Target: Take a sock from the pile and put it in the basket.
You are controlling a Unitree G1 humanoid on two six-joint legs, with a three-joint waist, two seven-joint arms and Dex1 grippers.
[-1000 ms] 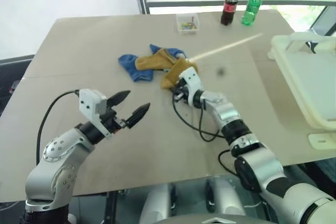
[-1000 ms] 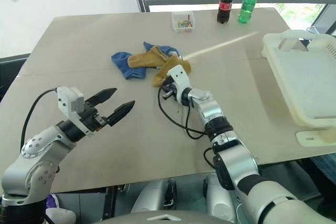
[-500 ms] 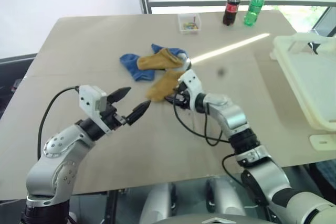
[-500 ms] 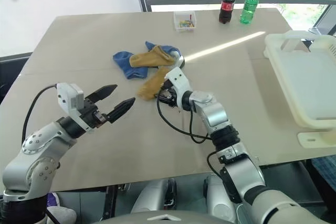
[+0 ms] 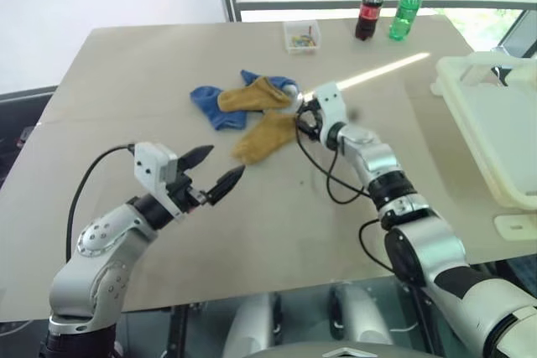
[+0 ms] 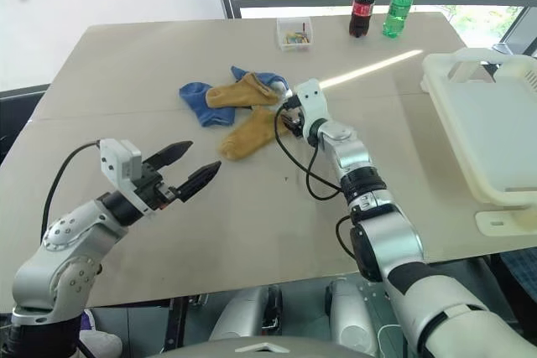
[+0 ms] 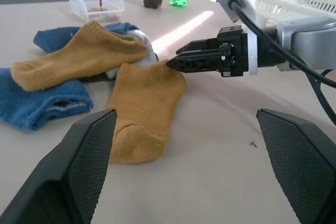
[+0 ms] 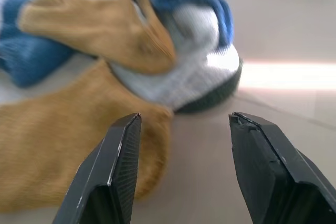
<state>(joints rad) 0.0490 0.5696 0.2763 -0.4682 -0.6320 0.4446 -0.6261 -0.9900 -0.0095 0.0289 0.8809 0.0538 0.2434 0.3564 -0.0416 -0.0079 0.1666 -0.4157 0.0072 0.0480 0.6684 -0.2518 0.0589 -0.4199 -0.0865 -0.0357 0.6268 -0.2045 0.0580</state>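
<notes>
Right wrist view: right gripper (image 8: 181,174) stands apart and empty beside a mustard sock (image 8: 68,140) at the pile (image 5: 247,100); judged step: re-grasp it.

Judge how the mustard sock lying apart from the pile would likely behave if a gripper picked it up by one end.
The mustard sock lies flat and limp on the table, so it would probably droop rather than hold shape. It looks like thin knit, likely light. Its fuzzy surface should grip, not slip.

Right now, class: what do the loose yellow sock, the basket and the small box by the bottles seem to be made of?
Yellow sock: soft knitted fabric, matte, fuzzy weave. Basket: rigid cream-white plastic, smooth moulded rim. Small box: probably clear plastic, its contents showing through.
</notes>
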